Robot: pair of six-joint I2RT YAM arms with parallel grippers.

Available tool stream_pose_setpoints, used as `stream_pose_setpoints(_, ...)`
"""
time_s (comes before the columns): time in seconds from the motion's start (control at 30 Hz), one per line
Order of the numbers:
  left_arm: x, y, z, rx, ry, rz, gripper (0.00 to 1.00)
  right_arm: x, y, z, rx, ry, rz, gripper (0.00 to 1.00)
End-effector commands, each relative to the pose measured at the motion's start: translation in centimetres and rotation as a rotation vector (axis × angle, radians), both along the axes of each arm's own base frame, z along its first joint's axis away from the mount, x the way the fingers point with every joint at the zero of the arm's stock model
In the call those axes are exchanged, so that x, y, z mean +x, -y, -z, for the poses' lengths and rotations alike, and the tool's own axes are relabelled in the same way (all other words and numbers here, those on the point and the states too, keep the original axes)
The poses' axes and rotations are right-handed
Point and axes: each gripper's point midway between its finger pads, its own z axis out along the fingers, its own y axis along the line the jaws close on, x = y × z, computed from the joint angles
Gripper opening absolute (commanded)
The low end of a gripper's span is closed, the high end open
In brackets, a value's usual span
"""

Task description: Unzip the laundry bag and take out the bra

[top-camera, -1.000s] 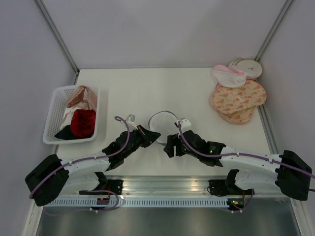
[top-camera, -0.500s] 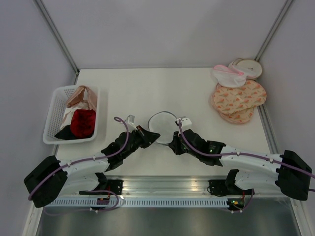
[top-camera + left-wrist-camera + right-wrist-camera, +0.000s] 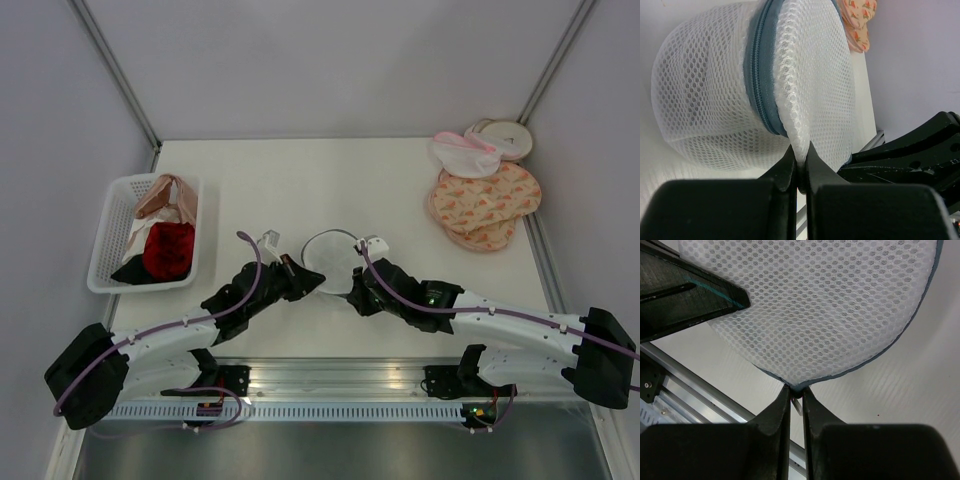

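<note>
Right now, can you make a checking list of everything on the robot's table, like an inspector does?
Surface: white table, no spills seen.
Job's things: laundry bag at the near middle, its blue-grey zip looks closed; bra not clearly seen, only a dim grey shape through the mesh.
Clutter: white basket at left holding a red garment and a pink-peach garment; peach patterned rounds and a pink-trimmed mesh pouch at far right.
Grippers: left gripper shut on the bag's mesh; right gripper shut on the bag's rim.
Cables: purple cables run along both arms, nothing snagged.
Surroundings: plain grey walls; metal rail at near edge.
</note>
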Motion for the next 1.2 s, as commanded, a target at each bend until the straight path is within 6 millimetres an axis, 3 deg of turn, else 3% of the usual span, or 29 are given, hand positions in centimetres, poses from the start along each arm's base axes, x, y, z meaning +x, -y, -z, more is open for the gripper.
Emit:
stream_pose_setpoints(0.0,0.5,-0.8,0.1,0.089,0.06,0.03,0.02,-0.7,2.5,1.1,-0.117,-0.018,0.002,0.04)
stream_pose_setpoints(0.07,0.5,-0.7,0.0,0.087,0.069,0.038,0.02,-0.9,2.3,1.1,-0.113,-0.024,-0.015,0.02)
stream_pose_setpoints(0.27,0.3,0.1,-0.3,0.06,0.065,0.071,0.02,-1.3,1.0,1.1,-0.069,-0.034,-0.068,0.14)
stream_pose_setpoints(0.57,0.0,0.9,-0.8,0.007,0.051,0.094,0.02,-1.8,-1.9,0.9,0.033,-0.057,-0.144,0.24)
stream_pose_setpoints(0.83,0.1,1.1,-1.2,-0.019,0.05,0.094,0.02,-1.9,-2.6,2.0,0.028,-0.085,-0.153,0.26)
stream_pose_setpoints(1.0,0.1,1.4,-1.1,-0.021,0.044,0.102,0.02,-2.2,-2.9,1.0,0.062,-0.082,-0.172,0.34)
stream_pose_setpoints(1.17,0.0,1.5,-1.0,-0.025,0.042,0.107,0.02,-2.5,-2.7,0.5,0.074,-0.073,-0.177,0.36)
